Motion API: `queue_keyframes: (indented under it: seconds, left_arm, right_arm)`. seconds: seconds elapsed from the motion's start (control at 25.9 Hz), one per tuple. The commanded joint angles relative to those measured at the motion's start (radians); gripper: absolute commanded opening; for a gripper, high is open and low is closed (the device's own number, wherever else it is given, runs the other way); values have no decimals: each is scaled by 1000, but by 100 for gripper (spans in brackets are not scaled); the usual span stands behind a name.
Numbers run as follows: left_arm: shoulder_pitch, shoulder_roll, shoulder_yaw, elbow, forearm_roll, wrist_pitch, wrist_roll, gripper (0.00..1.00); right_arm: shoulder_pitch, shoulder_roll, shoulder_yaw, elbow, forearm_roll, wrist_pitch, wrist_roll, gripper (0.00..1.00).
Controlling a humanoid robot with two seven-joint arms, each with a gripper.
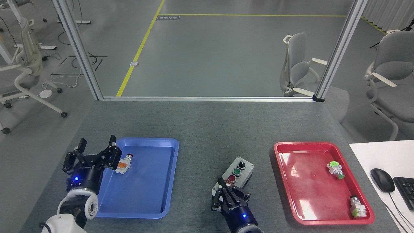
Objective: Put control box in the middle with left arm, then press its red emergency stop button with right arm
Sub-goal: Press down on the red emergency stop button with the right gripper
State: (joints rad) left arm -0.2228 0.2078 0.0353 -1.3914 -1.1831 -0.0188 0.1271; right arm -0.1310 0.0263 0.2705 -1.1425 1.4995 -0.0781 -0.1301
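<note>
The light-grey control box lies slanted on the grey table, between the two trays. Its black knob, green button and small red button show. My right gripper sits over the box's near end with its fingers drawn together, shut. It covers the red emergency stop button, of which only a red sliver shows beside the fingers. I cannot tell whether the fingertips touch it. My left gripper stands open at the blue tray's left rim, holding nothing.
A blue tray holds a loose white-and-orange switch close to my left fingers. A red tray on the right holds one green-capped and one black-capped switch. A mouse and a keyboard lie on the white desk at far right.
</note>
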Motion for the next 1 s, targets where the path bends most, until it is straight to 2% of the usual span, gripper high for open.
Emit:
queue_keyframes:
  seconds: [0.0,0.39,0.62,0.77,0.97]
  left_arm:
    - [3,-1,-2,0,-1,-1,0,99]
    - [60,-34,-67,25,0,0,3,99]
    - [65,-71,-87,43,0,0,5,99]
    - [79,-76,-109,43,5,0,2,99]
    - [79,-76,-109,45,11,0,3,99]
  right_arm:
    - [1,-2,26,35,5,24,23,0]
    - [-4,7,21,20,-7,58,-46,0]
    - [-4,6,-47,-94,-50,83,-63,0]
    - [-10,11,-53,-151,-51,83,-68,0]
    - [-16,7,-82,-160,-56,87,-65,0]
